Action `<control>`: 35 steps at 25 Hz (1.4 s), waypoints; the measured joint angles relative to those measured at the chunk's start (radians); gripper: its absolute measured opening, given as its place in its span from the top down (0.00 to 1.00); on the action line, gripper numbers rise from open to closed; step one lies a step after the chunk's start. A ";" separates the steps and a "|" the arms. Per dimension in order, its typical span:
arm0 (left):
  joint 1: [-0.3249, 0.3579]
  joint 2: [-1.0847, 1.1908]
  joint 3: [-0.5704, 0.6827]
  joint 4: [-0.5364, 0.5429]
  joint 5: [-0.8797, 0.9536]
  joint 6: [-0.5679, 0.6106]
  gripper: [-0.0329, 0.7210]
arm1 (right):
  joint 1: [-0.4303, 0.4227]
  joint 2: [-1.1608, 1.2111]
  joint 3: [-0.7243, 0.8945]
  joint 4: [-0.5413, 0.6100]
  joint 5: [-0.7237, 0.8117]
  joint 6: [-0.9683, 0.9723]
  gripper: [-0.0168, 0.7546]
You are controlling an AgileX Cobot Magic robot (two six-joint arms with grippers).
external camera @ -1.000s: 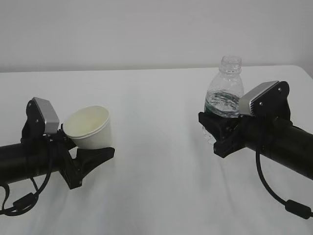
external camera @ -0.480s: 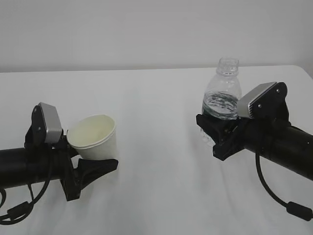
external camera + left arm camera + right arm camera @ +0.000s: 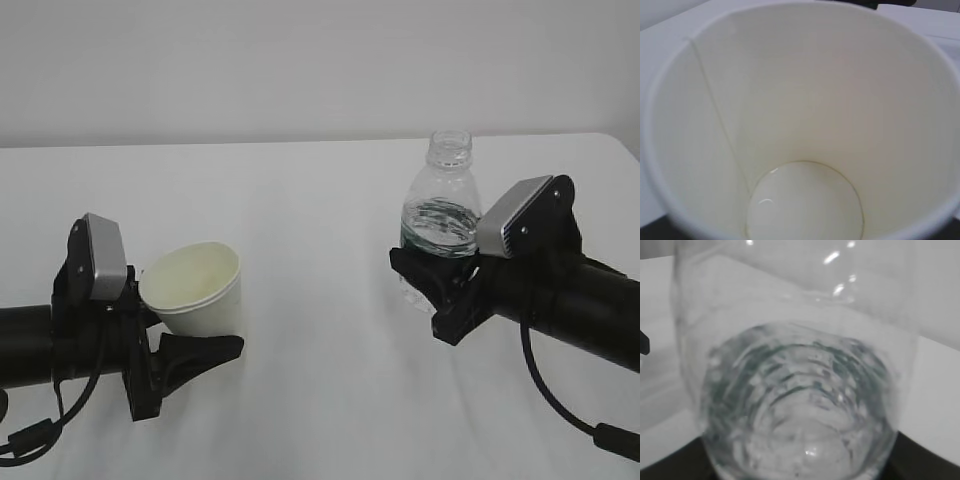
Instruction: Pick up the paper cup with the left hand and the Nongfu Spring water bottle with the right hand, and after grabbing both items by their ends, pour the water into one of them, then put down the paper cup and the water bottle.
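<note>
From the exterior view, 2 black arms reach in over a white table, 1 from each side. The left gripper is clamped around the lower part of the paper cup, which is held clear of the tabletop and tipped so its mouth faces up and toward the camera. The right gripper is closed on the lower body of the Nongfu Spring water bottle, which stands nearly upright with its uncapped neck on top; its base shows below the claw, held clear of the table. The water fills the bottle to roughly its shoulder, a dark green band showing just beneath the surface. Cup and bottle are well apart. The left wrist view adds what the exterior cannot: it looks straight down inside the paper cup, showing a side seam and a pale round bottom with faint glints there. The right wrist view looks down through the bottle's clear wall, blurred, onto the rippled water and ribbing, with greenish streaks.
</note>
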State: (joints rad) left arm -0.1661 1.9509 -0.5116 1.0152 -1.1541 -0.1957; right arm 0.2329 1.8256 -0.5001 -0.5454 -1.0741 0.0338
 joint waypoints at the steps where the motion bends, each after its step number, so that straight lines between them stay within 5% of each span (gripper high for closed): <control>1: 0.000 0.000 0.000 0.002 0.000 -0.004 0.34 | 0.000 0.000 0.000 -0.008 0.000 0.000 0.44; 24: -0.189 0.000 0.000 -0.081 0.000 -0.016 0.34 | 0.000 0.000 0.000 -0.080 0.000 0.000 0.44; 35: -0.206 0.000 -0.080 -0.090 0.002 -0.065 0.35 | 0.000 0.000 0.000 -0.091 0.000 0.000 0.44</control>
State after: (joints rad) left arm -0.3724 1.9509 -0.5919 0.9250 -1.1523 -0.2611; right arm 0.2329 1.8256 -0.5001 -0.6361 -1.0741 0.0338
